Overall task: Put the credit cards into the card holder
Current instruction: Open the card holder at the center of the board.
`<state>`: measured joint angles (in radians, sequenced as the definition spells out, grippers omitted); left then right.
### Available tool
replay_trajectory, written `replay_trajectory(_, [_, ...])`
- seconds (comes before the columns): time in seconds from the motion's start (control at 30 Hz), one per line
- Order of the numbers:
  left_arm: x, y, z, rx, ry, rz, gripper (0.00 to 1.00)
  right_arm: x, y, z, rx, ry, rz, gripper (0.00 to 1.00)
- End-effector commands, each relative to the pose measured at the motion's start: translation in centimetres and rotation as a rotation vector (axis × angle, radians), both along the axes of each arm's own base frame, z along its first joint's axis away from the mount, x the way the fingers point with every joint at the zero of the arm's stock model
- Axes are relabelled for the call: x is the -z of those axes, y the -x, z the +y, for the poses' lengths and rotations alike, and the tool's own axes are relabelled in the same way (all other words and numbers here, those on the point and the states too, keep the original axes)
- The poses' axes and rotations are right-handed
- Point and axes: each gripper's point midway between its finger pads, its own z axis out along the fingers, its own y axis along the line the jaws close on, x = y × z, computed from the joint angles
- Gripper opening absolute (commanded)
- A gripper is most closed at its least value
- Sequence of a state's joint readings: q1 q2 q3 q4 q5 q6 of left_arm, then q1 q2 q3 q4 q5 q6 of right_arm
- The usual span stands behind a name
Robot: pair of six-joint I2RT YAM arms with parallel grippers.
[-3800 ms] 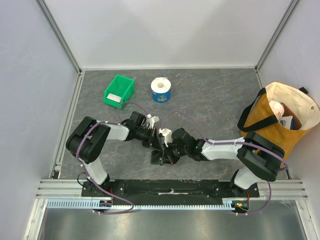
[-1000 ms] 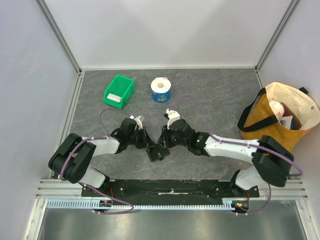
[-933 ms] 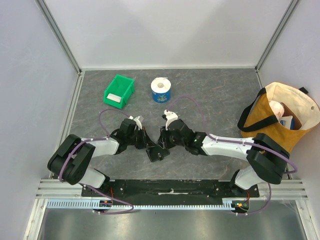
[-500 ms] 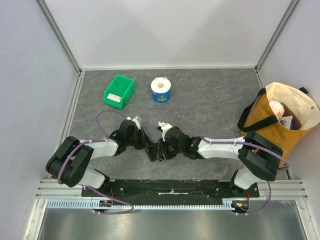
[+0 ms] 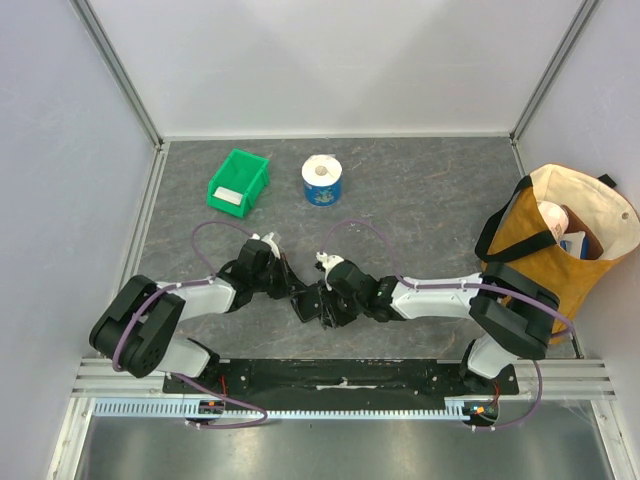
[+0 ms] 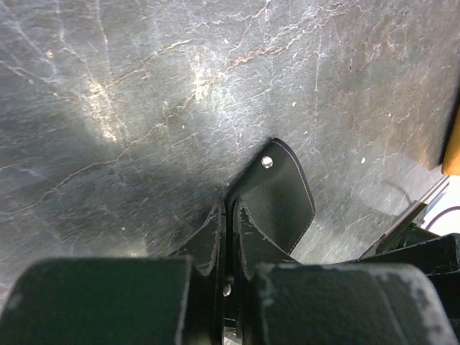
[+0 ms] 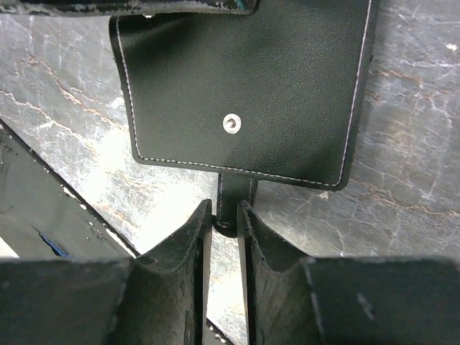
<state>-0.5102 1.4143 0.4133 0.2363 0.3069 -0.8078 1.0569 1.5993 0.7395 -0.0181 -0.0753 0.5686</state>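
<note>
The card holder [image 5: 308,309] is a black wallet on the grey table near the front middle, and both grippers meet at it. In the left wrist view my left gripper [image 6: 230,215] is shut on a thin black edge of the card holder [image 6: 282,198], whose flap carries a snap stud. In the right wrist view my right gripper [image 7: 224,215] pinches the small snap tab [image 7: 236,191] of the closed card holder [image 7: 244,86], which lies flat. In the top view the left gripper [image 5: 296,296] and right gripper [image 5: 323,307] face each other. No credit card shows clearly.
A green bin [image 5: 238,181] with a pale flat piece inside stands at the back left. A white and blue roll [image 5: 322,180] is beside it. A brown and cream tote bag [image 5: 565,235] stands at the right edge. The arms' base rail [image 5: 340,375] runs along the front.
My right gripper has moved left and toward the front, down onto the card holder's tab. My left gripper has stayed on the card holder, which shifted only slightly.
</note>
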Motion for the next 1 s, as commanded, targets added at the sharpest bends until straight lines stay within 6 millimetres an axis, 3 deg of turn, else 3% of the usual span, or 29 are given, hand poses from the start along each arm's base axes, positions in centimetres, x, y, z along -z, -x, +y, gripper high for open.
replay_trajectory(0.0, [0.0, -0.3, 1.3, -0.06, -0.051, -0.013, 0.05, 3.6, -0.4, -5.9, 0.059, 0.303, -0.021, 0.28])
replay_trajectory(0.17, [-0.4, -0.7, 2.3, -0.094, -0.1, -0.037, 0.07, 1.7, 0.6, -6.6, -0.02, 0.284, -0.023, 0.36])
replay_trajectory(0.43, [-0.3, -0.9, 1.8, -0.066, -0.095, -0.02, 0.08, 2.7, 1.1, -6.6, -0.051, 0.299, 0.028, 0.36])
replay_trajectory(0.57, [-1.6, -0.6, 1.8, -0.069, -0.079, -0.038, 0.26, 0.1, -2.0, -6.5, 0.059, 0.251, -0.06, 0.37])
replay_trajectory(0.63, [-3.4, -0.9, 2.0, -0.079, -0.07, -0.083, 0.44, -1.7, -3.9, -6.7, 0.122, 0.213, -0.097, 0.39])
replay_trajectory(0.8, [-7.6, -2.4, 3.3, -0.136, -0.12, -0.174, 0.73, -5.8, -8.0, -7.4, 0.237, 0.126, -0.173, 0.47])
replay_trajectory(0.97, [-11.3, -6.1, 5.8, -0.265, -0.162, -0.221, 0.78, -8.0, -10.2, -7.4, 0.274, 0.077, -0.197, 0.49])
